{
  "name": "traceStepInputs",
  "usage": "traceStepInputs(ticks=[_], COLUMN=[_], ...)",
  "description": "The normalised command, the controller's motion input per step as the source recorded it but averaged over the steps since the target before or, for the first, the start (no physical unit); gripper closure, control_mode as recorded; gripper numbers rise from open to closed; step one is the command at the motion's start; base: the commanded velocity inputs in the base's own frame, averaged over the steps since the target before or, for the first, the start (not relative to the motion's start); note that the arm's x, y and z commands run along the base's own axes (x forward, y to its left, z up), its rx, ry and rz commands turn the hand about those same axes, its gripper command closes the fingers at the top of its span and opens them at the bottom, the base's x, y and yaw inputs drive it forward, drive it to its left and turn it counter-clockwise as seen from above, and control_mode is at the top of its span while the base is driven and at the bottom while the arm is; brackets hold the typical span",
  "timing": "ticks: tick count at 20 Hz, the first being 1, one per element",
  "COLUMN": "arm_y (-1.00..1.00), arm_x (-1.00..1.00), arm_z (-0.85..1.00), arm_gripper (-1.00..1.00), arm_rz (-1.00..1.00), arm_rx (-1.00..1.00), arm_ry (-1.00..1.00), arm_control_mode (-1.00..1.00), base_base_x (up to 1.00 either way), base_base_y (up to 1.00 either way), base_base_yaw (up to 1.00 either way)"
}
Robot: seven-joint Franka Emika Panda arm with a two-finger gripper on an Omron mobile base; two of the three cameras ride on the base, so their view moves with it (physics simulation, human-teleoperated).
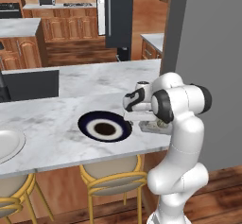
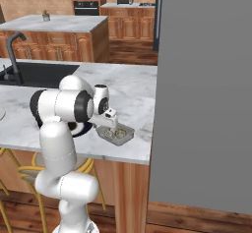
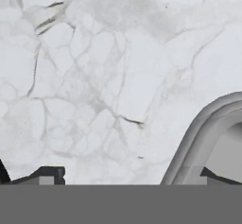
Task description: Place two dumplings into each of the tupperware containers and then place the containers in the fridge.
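Fingertips wide apart, gripper [image 3: 127,176] empty and hovering low over the marble counter [image 3: 94,67], with one jaw tip over the rounded rim of the tupperware container [image 3: 208,133] and the other outside it, so the rim wall sits between the jaws. From the right base view, that container [image 2: 116,134] holds two dumplings [image 2: 114,133] near the counter's edge, beside the dark plate [image 1: 105,125]. Its long axis runs diagonally to the counter front. Looks like a rim grasp next.

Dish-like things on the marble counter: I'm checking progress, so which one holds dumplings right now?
The shallow translucent rectangular tupperware container near the counter's right end, under the gripper, holds two dumplings. The round dark plate with a white ring holds none.
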Motion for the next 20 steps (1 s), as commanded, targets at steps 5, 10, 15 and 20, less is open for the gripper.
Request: traceStepInputs(ticks=[5, 10, 15, 20], arm_y=[0.0, 0.0, 0.0, 0.0], arm_x=[0.0, 0.0, 0.0, 0.0], arm_z=[-0.09, 0.0, 0.0, 0.17], arm_gripper=[1.0, 1.0, 1.0, 1.0], arm_rz=[0.0, 0.0, 0.0, 0.01], arm_rx=[0.0, 0.0, 0.0, 0.0], arm_ry=[0.01, 0.01, 0.0, -0.01], arm_control_mode=[-1.0, -1.0, -1.0, -1.0], base_base_x=[0.0, 0.0, 0.0, 0.0], base_base_y=[0.0, 0.0, 0.0, 0.0], base_base_yaw=[0.0, 0.0, 0.0, 0.0])
